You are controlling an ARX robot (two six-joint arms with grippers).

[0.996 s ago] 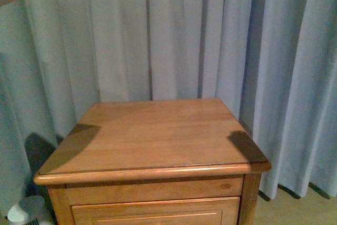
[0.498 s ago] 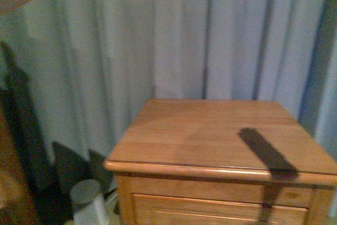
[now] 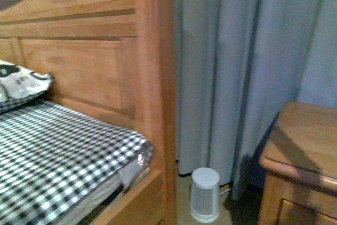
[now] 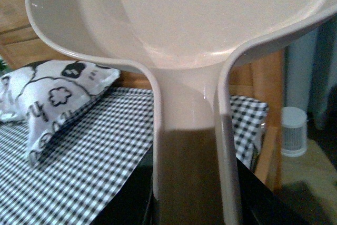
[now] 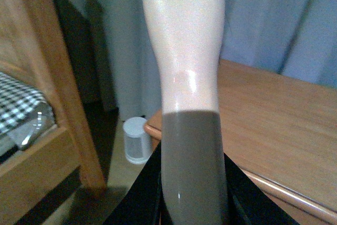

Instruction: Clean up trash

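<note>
The trash is out of view in every frame. The pale pink dustpan (image 4: 184,19) fills the upper part of the left wrist view. Its handle runs down between the black jaws of my left gripper (image 4: 194,204), which is shut on it. In the right wrist view the glossy pink handle of the brush (image 5: 184,51) rises from my right gripper (image 5: 192,201), shut around its shaded lower end. The bristles are not visible. Neither arm appears in the front view.
A bed with a black-and-white checked sheet (image 3: 52,156), a patterned pillow (image 4: 58,93) and a tall wooden headboard (image 3: 95,67) stands at the left. A wooden nightstand (image 3: 308,140) is at the right. A small white cylinder (image 3: 205,193) stands on the floor between them, before grey-blue curtains (image 3: 237,51).
The front view has swung left. The nightstand slid from the middle to the right edge, and the bed and headboard came into view.
</note>
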